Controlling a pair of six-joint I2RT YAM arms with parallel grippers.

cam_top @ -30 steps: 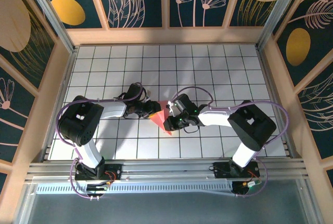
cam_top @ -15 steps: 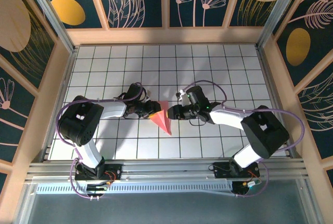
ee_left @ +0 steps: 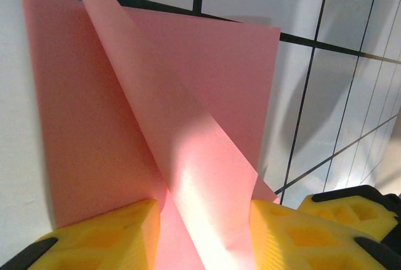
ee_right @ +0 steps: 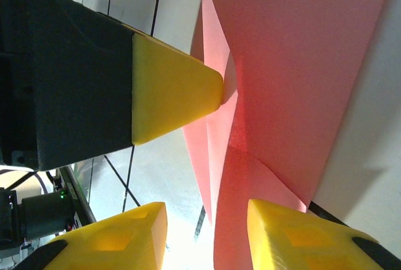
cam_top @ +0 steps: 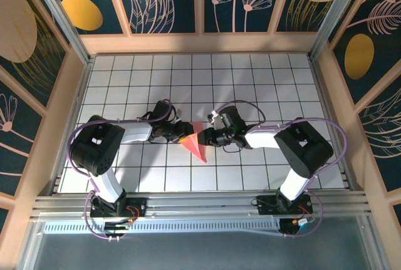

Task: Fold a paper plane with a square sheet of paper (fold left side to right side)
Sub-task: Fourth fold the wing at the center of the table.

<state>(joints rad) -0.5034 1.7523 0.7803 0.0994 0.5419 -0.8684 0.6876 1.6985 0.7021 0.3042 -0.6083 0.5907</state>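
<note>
- The walls (cam_top: 163, 0) around the workspace are dark teal panels with gold discs and line-drawn leaves, set in pale wooden frames. These appear in the top view, not in the wrist views.
- The desk (cam_top: 263, 82) is white, ruled into square tiles by dark lines, with a wooden rim. An aluminium rail (cam_top: 207, 204) runs across the lower part of the frame.
- The left arm (cam_top: 100, 148) reaches in from the lower left and lies as it did a second ago.
- The right arm (cam_top: 301, 148) reaches in from the lower right. Half a second ago its elbow swung further right, and now it is drawn back in.
- The square sheet of paper (cam_top: 195, 146), salmon pink and already creased into a pointed triangular shape, lies on the desk just below the frame's centre, between the two arms. From above it looks nearly flat. The left wrist view shows a loose flap standing up and slanting from upper left to bottom centre.
- The left end effector (cam_top: 180, 136) sits at the paper's left edge. Its yellow fingers (ee_left: 100, 238) stand apart with the raised flap passing between them, so it is released rather than pinching.
- The right end effector (cam_top: 207, 137) sits at the paper's right edge, higher in the frame than a second ago. Its fingers (ee_right: 294, 235) are also spread and unclenched, with a paper fold running between them.
- The right wrist view shows the left end effector's yellow tip touching the paper's crease.
</note>
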